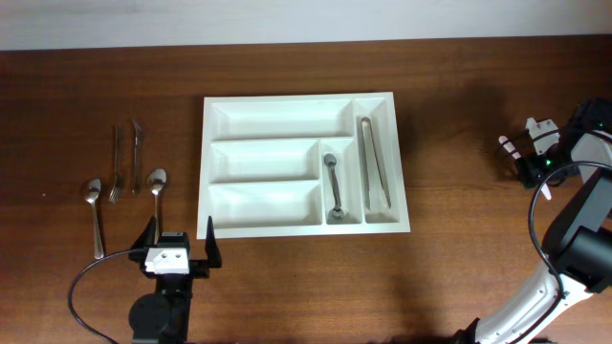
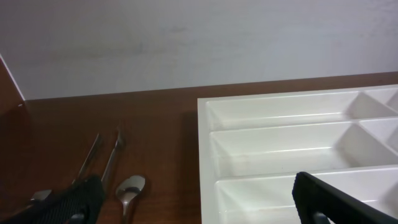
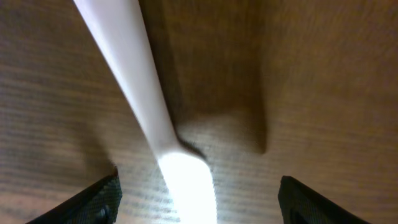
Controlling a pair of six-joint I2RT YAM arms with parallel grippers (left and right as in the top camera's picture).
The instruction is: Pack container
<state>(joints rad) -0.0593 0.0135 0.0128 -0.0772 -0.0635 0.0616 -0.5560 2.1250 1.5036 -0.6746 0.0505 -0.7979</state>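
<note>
The white cutlery tray (image 1: 297, 98) lies at the table's middle. A metal spoon (image 1: 333, 187) lies in its small vertical compartment and metal tongs (image 1: 373, 164) in the long right one. The three horizontal compartments hold nothing. My left gripper (image 1: 178, 244) is open and empty, near the tray's front left corner; its view shows the tray (image 2: 292, 99) and a spoon (image 2: 129, 188). My right gripper (image 1: 533, 164) is open at the far right, low over a white plastic utensil (image 3: 146, 118) that lies between its fingers (image 3: 199, 202).
Left of the tray lie a spoon (image 1: 95, 216), a fork (image 1: 116, 164), a second fork and a second spoon (image 1: 156, 191). White plastic pieces (image 1: 511, 146) show beside the right arm. A pale wall (image 2: 186, 37) lies beyond the far table edge.
</note>
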